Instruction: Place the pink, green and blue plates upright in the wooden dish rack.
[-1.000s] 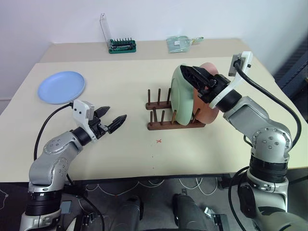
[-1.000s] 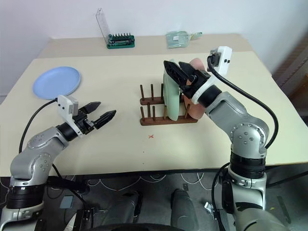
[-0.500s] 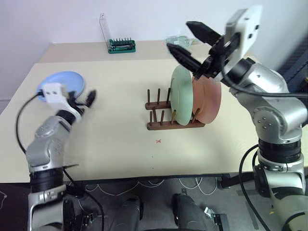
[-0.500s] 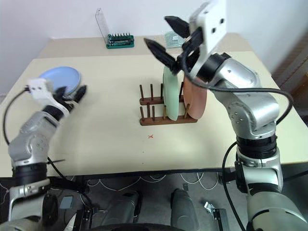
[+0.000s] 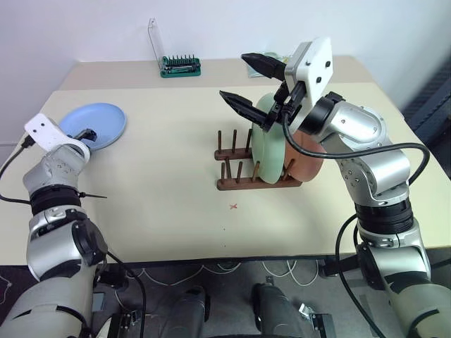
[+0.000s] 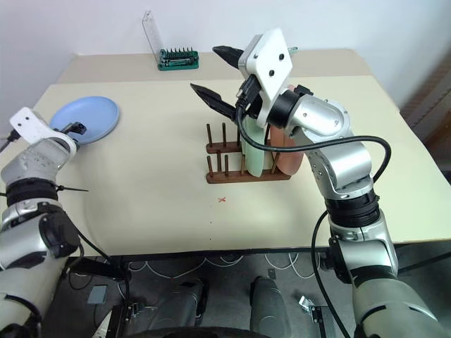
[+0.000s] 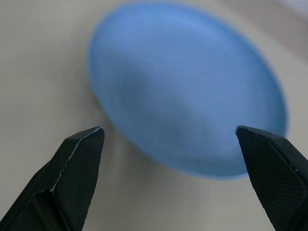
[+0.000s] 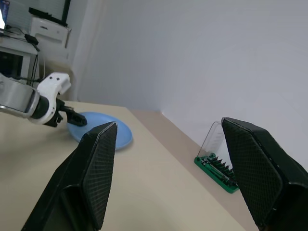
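The blue plate (image 5: 99, 121) lies flat at the table's far left. My left gripper (image 5: 84, 133) sits at its near rim; in the left wrist view its fingers (image 7: 82, 159) stand wide open with the blue plate (image 7: 192, 106) just beyond them. The green plate (image 5: 265, 144) and the pink plate (image 5: 308, 160) stand upright side by side in the wooden dish rack (image 5: 232, 184). My right gripper (image 5: 234, 75) hangs open and empty above the rack's free pegs, pointing left.
A green bit holder (image 5: 178, 66) with a clear lid stands at the table's back edge. A small red cross (image 5: 233, 206) marks the table in front of the rack. A wide bare stretch of table (image 5: 169, 162) lies between the blue plate and the rack.
My right gripper let go of the green plate, which stays in the rack, then rose and rolled. My left gripper swung left and forward to the blue plate's rim.
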Controlling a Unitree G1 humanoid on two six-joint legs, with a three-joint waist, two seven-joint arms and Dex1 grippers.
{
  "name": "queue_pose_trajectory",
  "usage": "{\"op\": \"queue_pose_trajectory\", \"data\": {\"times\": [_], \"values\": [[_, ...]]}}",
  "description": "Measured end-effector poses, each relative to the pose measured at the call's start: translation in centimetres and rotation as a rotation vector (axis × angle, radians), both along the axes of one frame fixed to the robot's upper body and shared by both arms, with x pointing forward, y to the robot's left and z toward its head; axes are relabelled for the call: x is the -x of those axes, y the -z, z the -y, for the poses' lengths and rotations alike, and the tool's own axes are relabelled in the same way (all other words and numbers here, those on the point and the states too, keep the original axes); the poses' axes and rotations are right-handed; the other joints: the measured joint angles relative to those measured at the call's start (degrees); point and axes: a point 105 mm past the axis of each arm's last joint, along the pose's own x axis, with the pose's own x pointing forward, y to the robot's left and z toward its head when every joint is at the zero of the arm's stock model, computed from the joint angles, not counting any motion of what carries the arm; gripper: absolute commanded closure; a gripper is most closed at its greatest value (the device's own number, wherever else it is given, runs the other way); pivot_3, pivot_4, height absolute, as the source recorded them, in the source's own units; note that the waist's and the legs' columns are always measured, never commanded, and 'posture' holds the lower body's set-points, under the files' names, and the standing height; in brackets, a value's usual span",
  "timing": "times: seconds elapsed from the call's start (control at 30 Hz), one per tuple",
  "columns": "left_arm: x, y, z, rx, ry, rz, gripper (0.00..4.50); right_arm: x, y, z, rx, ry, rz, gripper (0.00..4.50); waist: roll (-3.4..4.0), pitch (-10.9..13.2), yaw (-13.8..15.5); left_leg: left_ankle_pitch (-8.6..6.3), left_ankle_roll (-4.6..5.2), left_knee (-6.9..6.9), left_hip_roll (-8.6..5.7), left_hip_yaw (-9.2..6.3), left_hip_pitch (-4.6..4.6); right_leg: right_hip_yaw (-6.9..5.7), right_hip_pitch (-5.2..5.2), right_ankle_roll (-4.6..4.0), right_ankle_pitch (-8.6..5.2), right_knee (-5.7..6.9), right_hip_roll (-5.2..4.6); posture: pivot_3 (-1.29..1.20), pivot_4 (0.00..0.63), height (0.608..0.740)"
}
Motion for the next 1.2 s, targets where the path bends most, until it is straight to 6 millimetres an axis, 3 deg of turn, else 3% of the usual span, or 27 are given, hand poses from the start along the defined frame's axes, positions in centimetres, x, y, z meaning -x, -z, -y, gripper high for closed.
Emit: {"op": "queue_pose_trajectory", "data": {"times": [0.1,0.2,0.43,0.47,0.73,0.9,1.0,1.17,1.2], "values": [[0.0,1.3,-0.1,0.049,-0.031,-0.042,0.0,-0.2,0.5,0.2,0.009,0.01,-0.009,0.99,-0.01,0.0,-0.3,0.01,-0.01,-0.04,0.01,0.02,0.0,0.0,-0.1,0.0,0.0,0.07,0.0,0.0,0.15,0.74],[0.0,1.6,-0.2,0.074,-0.056,-0.045,0.85,-0.2,0.6,0.2,0.013,0.016,-0.007,0.95,-0.01,0.0,-0.3,0.02,-0.03,-0.04,0.01,0.02,0.0,0.0,-0.13,0.0,0.0,0.12,0.0,0.0,0.15,0.74],[0.0,1.2,-0.9,0.105,-0.103,0.008,4.36,-0.1,2.0,0.8,0.023,0.05,-0.035,0.95,-0.03,0.0,-0.2,0.02,-0.03,-0.04,0.01,0.04,0.0,0.01,-0.13,0.0,0.0,0.14,-0.02,0.0,0.15,0.74],[0.0,1.1,-1.0,0.105,-0.106,0.011,4.44,-0.1,2.0,0.8,0.023,0.052,-0.035,0.95,-0.03,0.0,-0.3,0.02,-0.03,-0.04,0.01,0.04,0.0,0.01,-0.13,0.0,0.0,0.15,-0.02,0.0,0.15,0.74],[0.0,1.2,-0.9,0.108,-0.088,0.008,4.44,0.1,1.8,0.8,0.021,0.05,-0.024,0.95,-0.03,0.0,-0.2,0.02,-0.03,-0.03,0.01,0.04,0.0,0.0,-0.13,0.01,0.0,0.15,-0.02,0.0,0.15,0.74],[-0.5,0.2,-0.2,0.069,-0.038,0.024,4.44,0.2,1.8,0.7,0.022,0.045,-0.022,0.95,-0.03,0.0,-0.2,0.02,-0.03,-0.02,0.01,0.04,0.0,0.0,-0.13,0.01,0.0,0.16,-0.02,0.0,0.15,0.74],[-0.6,-0.1,0.1,0.07,-0.034,0.061,3.63,0.2,1.8,0.6,0.023,0.042,-0.023,0.95,-0.03,0.0,-0.3,0.02,-0.03,-0.02,0.01,0.04,0.0,0.01,-0.13,0.0,0.01,0.17,-0.02,0.0,0.15,0.74],[-0.5,0.3,0.9,0.102,-0.033,0.041,1.24,0.2,2.1,0.5,0.022,0.04,-0.028,0.95,-0.03,0.0,-0.2,0.02,-0.04,0.01,0.01,0.03,0.0,0.01,-0.13,0.0,0.01,0.19,-0.02,0.0,0.15,0.74],[-0.6,0.4,1.0,0.106,-0.031,0.03,1.24,0.2,2.1,0.5,0.021,0.039,-0.028,0.95,-0.04,0.0,-0.2,0.02,-0.04,0.02,0.01,0.03,0.0,0.01,-0.13,0.0,0.01,0.19,-0.02,0.0,0.15,0.74]]}}
